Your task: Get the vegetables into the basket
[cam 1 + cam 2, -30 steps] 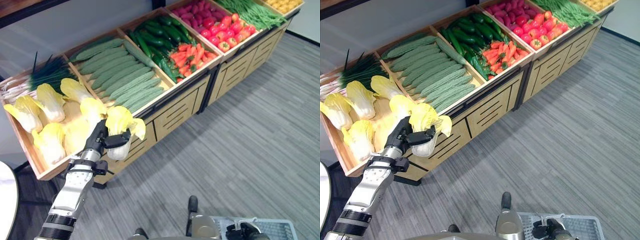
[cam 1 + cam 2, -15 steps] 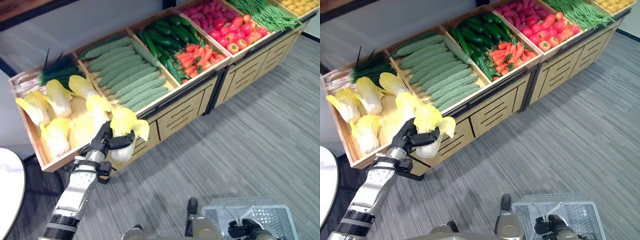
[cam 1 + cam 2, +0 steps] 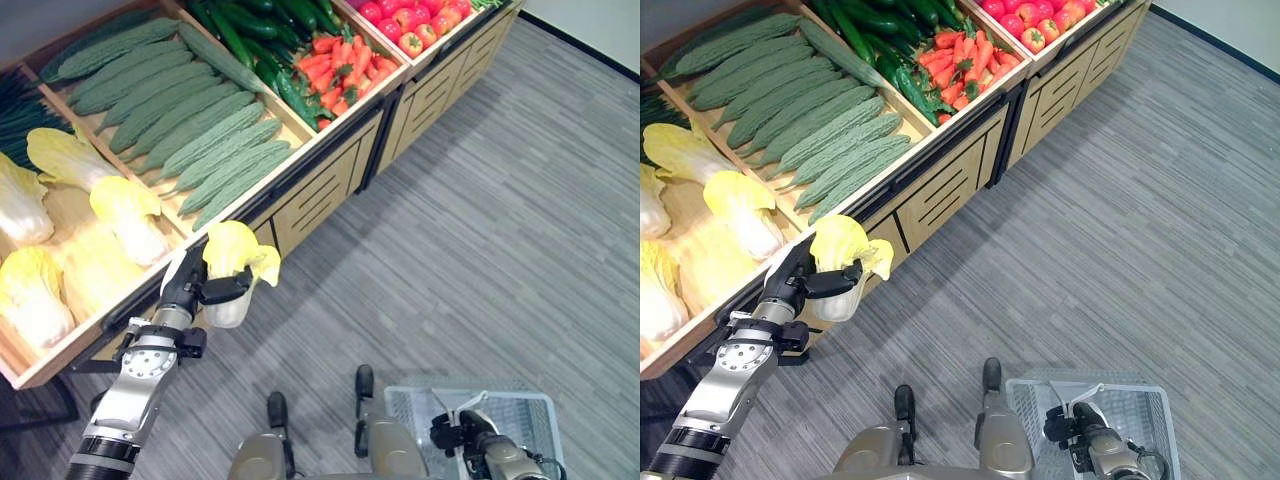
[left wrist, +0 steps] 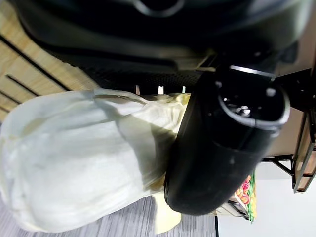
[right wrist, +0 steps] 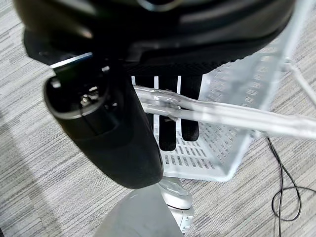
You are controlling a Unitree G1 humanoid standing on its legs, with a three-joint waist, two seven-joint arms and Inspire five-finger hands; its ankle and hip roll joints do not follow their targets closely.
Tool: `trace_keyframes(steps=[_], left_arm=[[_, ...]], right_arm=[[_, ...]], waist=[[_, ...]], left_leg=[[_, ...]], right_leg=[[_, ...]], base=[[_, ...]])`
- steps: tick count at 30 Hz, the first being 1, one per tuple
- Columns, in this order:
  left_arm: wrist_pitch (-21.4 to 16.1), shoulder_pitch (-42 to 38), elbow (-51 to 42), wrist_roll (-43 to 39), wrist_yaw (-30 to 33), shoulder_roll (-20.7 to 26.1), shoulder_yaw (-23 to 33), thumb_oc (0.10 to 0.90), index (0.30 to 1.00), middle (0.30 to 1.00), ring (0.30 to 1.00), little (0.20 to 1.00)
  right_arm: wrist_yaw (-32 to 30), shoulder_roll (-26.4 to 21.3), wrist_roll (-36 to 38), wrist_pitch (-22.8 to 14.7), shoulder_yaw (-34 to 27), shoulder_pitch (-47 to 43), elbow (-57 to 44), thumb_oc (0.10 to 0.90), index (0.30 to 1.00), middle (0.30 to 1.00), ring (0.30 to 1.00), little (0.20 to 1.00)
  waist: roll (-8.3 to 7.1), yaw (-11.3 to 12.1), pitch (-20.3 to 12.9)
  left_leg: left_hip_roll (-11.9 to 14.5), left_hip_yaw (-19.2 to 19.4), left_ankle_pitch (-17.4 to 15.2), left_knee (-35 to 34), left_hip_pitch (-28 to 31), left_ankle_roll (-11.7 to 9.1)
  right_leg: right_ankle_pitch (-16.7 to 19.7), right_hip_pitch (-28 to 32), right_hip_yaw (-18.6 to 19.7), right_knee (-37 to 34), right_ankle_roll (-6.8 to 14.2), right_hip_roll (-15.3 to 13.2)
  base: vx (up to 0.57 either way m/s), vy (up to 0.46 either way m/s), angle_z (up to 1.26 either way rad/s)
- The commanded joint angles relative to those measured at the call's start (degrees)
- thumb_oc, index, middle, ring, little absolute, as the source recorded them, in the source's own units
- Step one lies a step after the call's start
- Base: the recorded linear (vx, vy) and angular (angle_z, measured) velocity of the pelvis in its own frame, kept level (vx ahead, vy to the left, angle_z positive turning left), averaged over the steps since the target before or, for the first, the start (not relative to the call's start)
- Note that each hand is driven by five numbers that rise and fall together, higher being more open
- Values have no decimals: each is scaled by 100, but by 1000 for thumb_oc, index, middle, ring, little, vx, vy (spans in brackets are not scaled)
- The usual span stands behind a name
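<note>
**Cabbage in the left hand, basket in the right**

Nearest, low at the robot's right, the right hand (image 3: 462, 433) is curled round the handle (image 5: 217, 114) of a white plastic basket (image 3: 540, 420) that sits just above the grey striped carpet (image 3: 500, 240); the right wrist view shows the dark fingers (image 5: 168, 123) hooked over the pale bar, with the mesh wall beyond. I cannot see anything lying in the basket from these angles.

Further out on the robot's left, the left hand (image 3: 190, 290) is clamped on a napa cabbage (image 3: 232, 270), thumb across its white base (the left wrist view shows the thumb (image 4: 222, 148) pressed against the pale stalk). It is held upright, yellow leaves on top, in the air in front of the wooden display stand (image 3: 320, 190) and well apart from the basket.

Behind the hand, the nearest crate holds more napa cabbages (image 3: 125, 215), lying on their sides. Next along lie rows of bitter gourds (image 3: 200, 150), then dark green cucumbers (image 3: 250, 25) beside a heap of carrots (image 3: 335, 65). Farther along, red tomatoes (image 3: 410, 20) fill another crate. A strip of green onions (image 3: 15, 120) shows at the back of the cabbage crate.
</note>
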Motion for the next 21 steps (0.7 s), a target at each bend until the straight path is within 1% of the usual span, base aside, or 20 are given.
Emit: trace_keyframes(steps=[1, 2, 3, 4, 5, 6, 7, 8, 9, 10, 11, 12, 13, 14, 16, 17, 19, 20, 21], left_arm=[[-606, -420, -724, 113, 208, 113, 391, 400, 300, 300, 300, 300], [-610, -430, -736, 109, 217, 119, 402, 400, 300, 300, 300, 300], [-628, -439, -759, 113, 225, 133, 432, 400, 300, 300, 300, 300], [-633, -445, -753, 113, 224, 134, 433, 400, 300, 300, 300, 300], [-638, -409, -732, 100, 228, 201, 469, 400, 300, 300, 300, 300], [-639, -411, -731, 100, 228, 205, 474, 400, 300, 300, 300, 300], [-633, -413, -713, 97, 220, 225, 472, 400, 300, 300, 300, 300], [-596, -407, -685, 90, 201, 222, 454, 400, 300, 300, 300, 300], [-564, -390, -649, 89, 196, 192, 470, 400, 300, 300, 300, 300], [-564, -387, -649, 90, 196, 194, 468, 400, 300, 300, 300, 300], [-553, -312, -625, 131, 139, 66, 491, 400, 300, 300, 300, 300], [-553, -312, -625, 131, 139, 66, 490, 400, 300, 300, 300, 300], [-524, -297, -599, 139, 64, -20, 384, 400, 300, 300, 300, 300], [-524, -298, -599, 139, 65, -20, 384, 400, 300, 300, 300, 300], [-477, -375, -512, 128, 39, -110, 234, 400, 300, 300, 300, 300], [-476, -427, -438, 129, 29, -139, 191, 400, 300, 300, 300, 300], [-452, -526, -321, 85, -31, -208, 98, 400, 300, 300, 300, 300], [-456, -534, -298, 52, -39, -217, 87, 400, 300, 300, 300, 300], [-476, -621, -230, -9, -34, -249, -19, 400, 300, 300, 300, 300]], right_arm=[[35, -150, 60, -49, 176, -263, -63, 400, 300, 300, 300, 300], [20, -159, 66, -49, 152, -303, -51, 400, 300, 300, 300, 300], [-1, -162, 95, -49, 130, -410, -20, 400, 300, 300, 300, 300], [-1, -161, 96, -49, 132, -417, -18, 400, 300, 300, 300, 300], [-2, -109, 88, -44, 153, -489, -3, 400, 300, 300, 300, 300], [-2, -106, 88, -42, 155, -493, -6, 400, 300, 300, 300, 300], [12, -92, 78, -42, 184, -479, -20, 400, 300, 300, 300, 300], [31, -35, 105, -38, 206, -415, -41, 400, 300, 300, 300, 300], [52, -14, 90, -29, 242, -383, -67, 400, 300, 300, 300, 300], [52, -13, 89, -28, 242, -377, -70, 400, 300, 300, 300, 300], [62, -7, 84, -33, 214, -311, -65, 400, 300, 300, 300, 300], [62, -7, 84, -33, 213, -310, -66, 400, 300, 300, 300, 300], [76, -36, 77, -20, 187, -216, -40, 400, 300, 300, 300, 300], [76, -36, 77, -20, 186, -216, -41, 400, 300, 300, 300, 300], [40, -61, 86, -15, 140, -101, -61, 400, 300, 300, 300, 300], [41, -77, 74, -23, 147, -75, -35, 400, 300, 300, 300, 300], [30, -128, 27, -24, 198, -71, 79, 400, 300, 300, 300, 300], [31, -166, 8, -28, 227, -92, 92, 400, 300, 300, 300, 300], [41, -279, -177, 4, 341, -145, 208, 400, 300, 300, 300, 300]], waist=[[84, -55, -72], [79, -77, -57], [69, -125, -33], [64, -91, -39], [108, -43, -63], [86, -42, -64], [113, -13, -63], [189, 62, -53], [163, 148, -116], [163, 148, -110], [162, 102, -209], [162, 103, -210], [238, 24, -309], [239, 23, -308], [376, -113, -333], [409, -139, -335], [383, -136, -332], [364, -83, -286], [316, 64, -214]], left_leg=[[90, 62, -715, 774, -180, -76], [76, 153, -746, 794, -187, -70], [55, 351, -782, 816, -194, -52], [58, 391, -790, 817, -198, -49], [261, 799, -734, 701, -59, -92], [246, 811, -691, 685, -72, -93], [346, 890, -635, 651, -41, -104], [520, 1106, -525, 547, 77, -123], [533, 1234, -478, 534, 97, -166], [533, 1232, -479, 533, 108, -167], [585, 1374, -398, 491, 199, -232], [585, 1376, -398, 490, 200, -232], [642, 1319, -340, 407, 310, -294], [642, 1318, -339, 406, 311, -294], [763, 1236, -214, 272, 439, -411], [816, 1173, -159, 283, 425, -463], [965, 957, -124, 885, 239, -580], [995, 680, -21, 1277, 99, -646], [800, -99, 36, 1386, -171, -659]], right_leg=[[-554, 91, 96, 395, 683, -350], [-449, 18, 143, 355, 736, -369], [-199, -148, 157, 275, 853, -420], [-179, -169, 197, 264, 858, -412], [-57, -300, -149, 269, 895, -434], [-34, -325, -134, 271, 889, -447], [-155, -325, -369, 373, 846, -471], [-548, -60, -960, 824, 725, -563], [-586, 210, -1284, 780, 718, -634], [-580, 230, -1289, 763, 720, -632], [-603, 273, -1232, 544, 672, -510], [-603, 273, -1230, 543, 672, -509], [-733, 348, -1205, 539, 598, -400], [-733, 350, -1207, 539, 598, -399], [-947, 394, -1274, 643, 499, -271], [-1001, 417, -1284, 646, 458, -216], [-1132, 565, -1296, 563, 303, -35], [-1165, 633, -1267, 537, 237, 35], [-1192, 719, -1207, 457, 195, 85]], base=[[-78, 114, -44], [-117, 105, -53], [-100, 78, -50], [-96, 61, -93], [-48, 4, -95], [-63, -28, -135], [-115, -63, -122], [-159, -88, -114], [-143, -59, -91], [-33, -99, -79], [27, -67, -79], [103, -182, -89], [76, -115, -52], [129, -183, -17], [109, -180, 23], [110, -263, 18], [97, -251, 27], [103, -162, 11], [61, -84, -18]])
